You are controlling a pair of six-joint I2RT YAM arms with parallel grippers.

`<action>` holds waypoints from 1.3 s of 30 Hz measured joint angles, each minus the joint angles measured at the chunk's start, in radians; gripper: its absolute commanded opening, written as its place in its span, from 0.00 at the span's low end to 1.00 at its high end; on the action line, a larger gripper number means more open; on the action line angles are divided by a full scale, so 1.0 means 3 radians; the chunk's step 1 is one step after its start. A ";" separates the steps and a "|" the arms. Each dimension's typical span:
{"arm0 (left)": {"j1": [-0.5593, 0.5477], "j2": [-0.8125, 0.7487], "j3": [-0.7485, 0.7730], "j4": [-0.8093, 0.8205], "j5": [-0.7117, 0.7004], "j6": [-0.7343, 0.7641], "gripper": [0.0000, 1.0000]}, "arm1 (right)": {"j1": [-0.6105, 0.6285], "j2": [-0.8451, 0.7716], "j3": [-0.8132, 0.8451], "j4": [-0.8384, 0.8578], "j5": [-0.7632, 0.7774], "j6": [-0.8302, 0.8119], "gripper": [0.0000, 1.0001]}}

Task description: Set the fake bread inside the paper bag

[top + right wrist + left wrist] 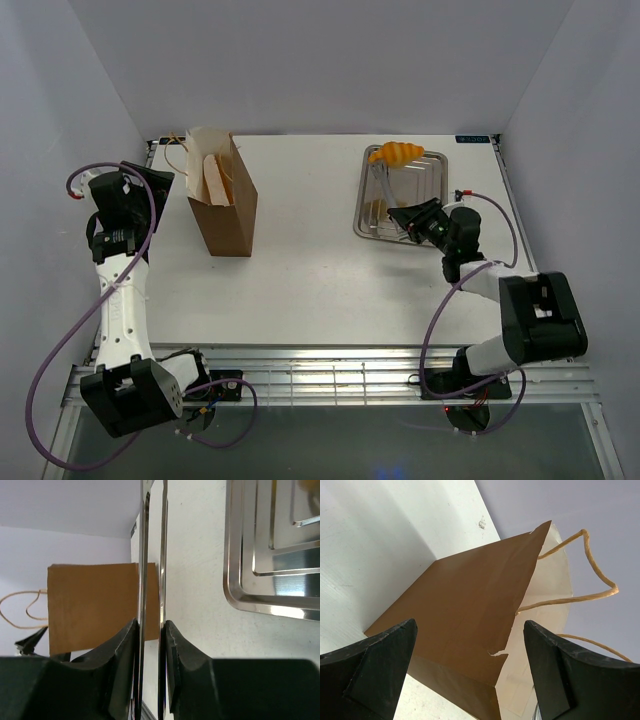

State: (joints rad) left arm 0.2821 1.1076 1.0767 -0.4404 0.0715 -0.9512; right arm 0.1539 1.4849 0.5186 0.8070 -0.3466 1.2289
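The brown paper bag (225,205) stands upright at the left of the table, mouth open. A long pale baguette (212,178) leans inside it. A ridged orange croissant (396,153) is held in the tongs' tips over the far edge of the steel tray (432,180). The croissant's golden reflection shows on the tray's near left. My right gripper (402,219) is over the tray's near edge, shut on the silver tongs (151,555), blades held close together. My left gripper (158,188) is open and empty just left of the bag (470,610). The big oval loaf is not in view.
White walls close in the table at the back and both sides. A metal rail runs along the near edge by the arm bases. The bag's string handles (590,575) hang toward the back wall. The right wrist view shows the tray's rim (235,597) and the bag (95,605) beyond.
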 measured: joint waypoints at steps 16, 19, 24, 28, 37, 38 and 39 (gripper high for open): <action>0.0000 -0.0142 -0.0276 0.0020 -0.0053 0.0019 0.98 | 0.0015 -0.1310 -0.0018 -0.1554 -0.0223 -0.1663 0.08; 0.0000 -0.0142 -0.0304 0.0005 -0.0084 0.0031 0.98 | 0.0038 -0.1446 0.0046 -0.1921 -0.0271 -0.1954 0.08; 0.0000 -0.0146 -0.0306 0.0013 -0.0106 0.0045 0.98 | 0.0197 -0.1586 0.0381 -0.2435 -0.0315 -0.2289 0.08; 0.0000 -0.0164 -0.0306 0.0006 -0.0121 0.0081 0.98 | 0.0412 -0.1644 0.0724 -0.2625 -0.0369 -0.2427 0.08; 0.0000 -0.0296 -0.0366 -0.0003 -0.0128 0.0144 0.98 | 0.1316 -0.1516 0.1455 -0.2997 -0.0183 -0.2717 0.08; 0.0000 -0.0303 -0.0378 -0.0001 -0.0127 0.0149 0.98 | 0.1441 -0.1478 0.1535 -0.3047 -0.0118 -0.2749 0.08; 0.0000 -0.0309 -0.0387 -0.0006 -0.0127 0.0150 0.98 | 0.1548 -0.1437 0.1610 -0.3077 -0.0062 -0.2783 0.08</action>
State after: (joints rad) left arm 0.2821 1.0149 0.9607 -0.4423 0.0334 -0.9062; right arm 0.6182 1.0538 1.0016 -0.1162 -0.3653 0.3939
